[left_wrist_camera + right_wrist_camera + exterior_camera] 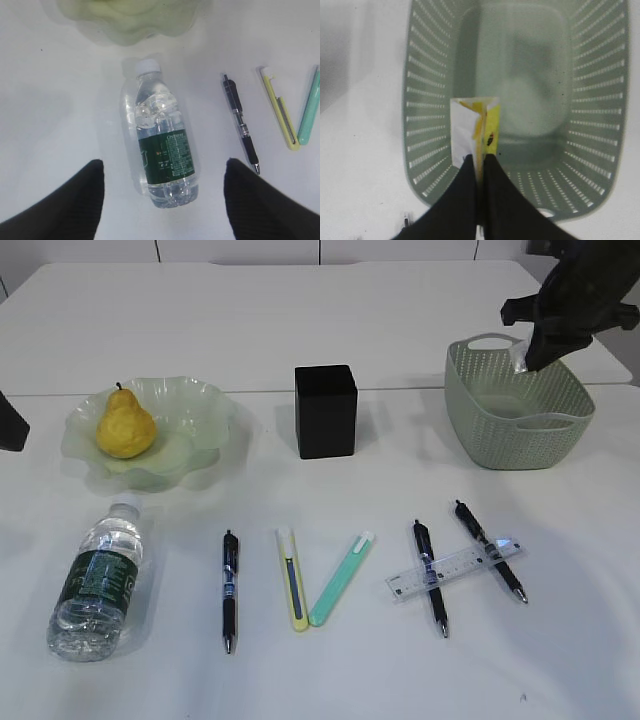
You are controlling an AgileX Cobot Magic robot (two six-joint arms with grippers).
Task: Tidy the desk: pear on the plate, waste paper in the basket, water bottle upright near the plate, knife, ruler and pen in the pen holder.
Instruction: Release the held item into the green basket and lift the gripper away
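The paper (pixel 475 131) is a small folded scrap, white on one side and yellow on the other with a few dark marks, standing up from the right gripper (pixel 480 162), whose fingers are pressed together on its lower edge. Directly beneath and beyond that gripper lies the basket (pixel 435 125), sage green with slotted walls and a bare floor; the paper hangs over its inside, near one wall, not touching the bottom.

The bottle (pixel 160 135) is clear with a white cap and a dark green label, lying on its side on the white surface (pixel 50 100). It sits well below and ahead of the two fingers of the left gripper (pixel 162 185), which stand wide apart and hold nothing (bottle base nearest the gripper, cap pointing away). Past the cap is the wavy pale green plate (pixel 130 20), and in the exterior view the yellow pear (pixel 125 425) rests on it. To the right of that gripper lie a dark pen (pixel 241 122), a yellow knife (pixel 280 107) and a mint-green one (pixel 310 107)
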